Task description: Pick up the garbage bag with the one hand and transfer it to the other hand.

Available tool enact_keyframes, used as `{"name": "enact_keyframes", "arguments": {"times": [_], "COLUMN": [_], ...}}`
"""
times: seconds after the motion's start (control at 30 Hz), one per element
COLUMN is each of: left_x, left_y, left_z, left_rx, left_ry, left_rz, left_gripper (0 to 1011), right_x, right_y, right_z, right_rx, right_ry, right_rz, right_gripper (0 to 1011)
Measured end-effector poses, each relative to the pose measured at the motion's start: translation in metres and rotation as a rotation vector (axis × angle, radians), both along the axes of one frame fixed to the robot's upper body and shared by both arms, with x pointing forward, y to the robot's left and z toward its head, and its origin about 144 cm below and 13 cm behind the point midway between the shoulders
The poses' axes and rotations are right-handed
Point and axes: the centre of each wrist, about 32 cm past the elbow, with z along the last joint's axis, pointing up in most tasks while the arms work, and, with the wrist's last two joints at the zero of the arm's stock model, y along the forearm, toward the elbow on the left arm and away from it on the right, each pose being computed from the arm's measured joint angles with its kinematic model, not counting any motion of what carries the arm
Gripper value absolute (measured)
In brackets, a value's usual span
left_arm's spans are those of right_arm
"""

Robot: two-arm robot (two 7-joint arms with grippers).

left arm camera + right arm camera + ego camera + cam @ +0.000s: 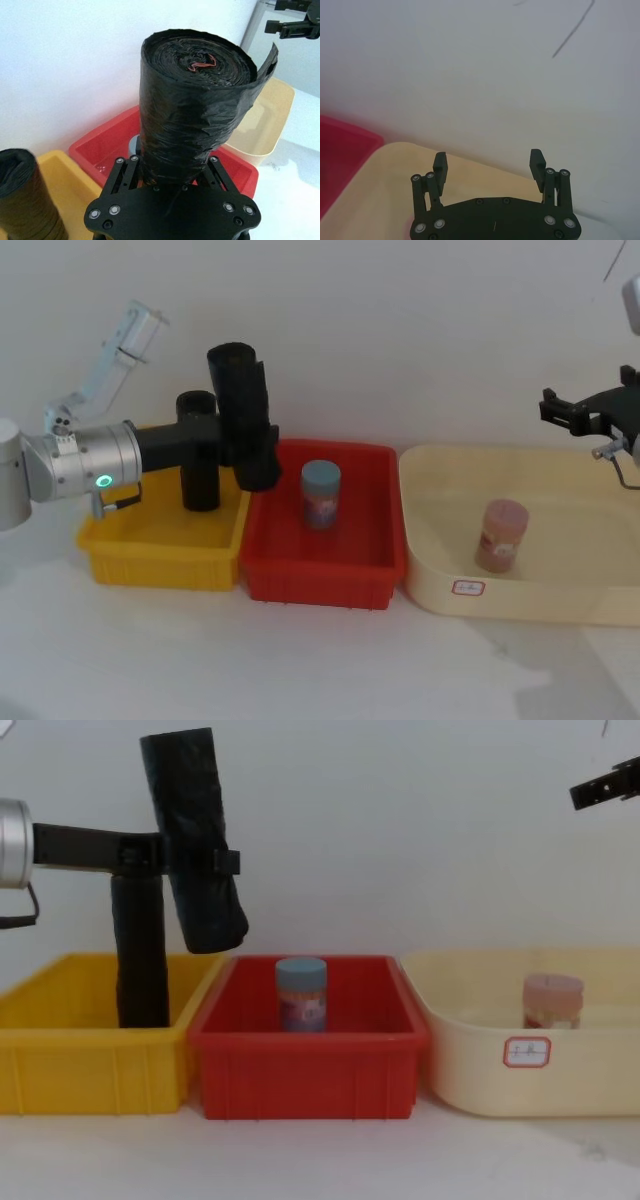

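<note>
The garbage bag (243, 420), a thick, lumpy black roll, hangs tilted in the air over the edge between the yellow bin (160, 565) and the red bin (320, 575). My left gripper (240, 435), on the arm with the teal-green ring (104, 481), is shut on the roll's middle. In the left wrist view its fingers (126, 172) press both sides of the garbage bag (195, 105). The chest view shows the garbage bag (195, 840) well above the bin rims. My right gripper (565, 412) stands open and empty, high over the cream bin (520, 600).
A slimmer black roll (198, 455) stands upright in the yellow bin, just behind the left arm. A blue-lidded jar (321, 494) stands in the red bin. A pink jar (501, 534) stands in the cream bin. A white wall is close behind.
</note>
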Motion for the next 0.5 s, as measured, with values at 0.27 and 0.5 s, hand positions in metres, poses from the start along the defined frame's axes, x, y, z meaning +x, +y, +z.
{"name": "enact_keyframes", "arguments": {"times": [0.27,0.5], "left_x": [0.011,0.018], "left_y": [-0.012,-0.022], "left_z": [-0.009,-0.014], "left_rx": [-0.042,-0.056], "left_ry": [-0.011,-0.009], "left_rz": [-0.055,-0.087], "left_gripper": [419,419], "right_x": [0.003,0.007], "right_y": [0.008,0.015], "right_z": [-0.001,-0.004], "right_rx": [0.049,0.116], "right_ry": [0.025,0.045], "right_rz": [0.056,0.12], "right_gripper": [1001,1001]}}
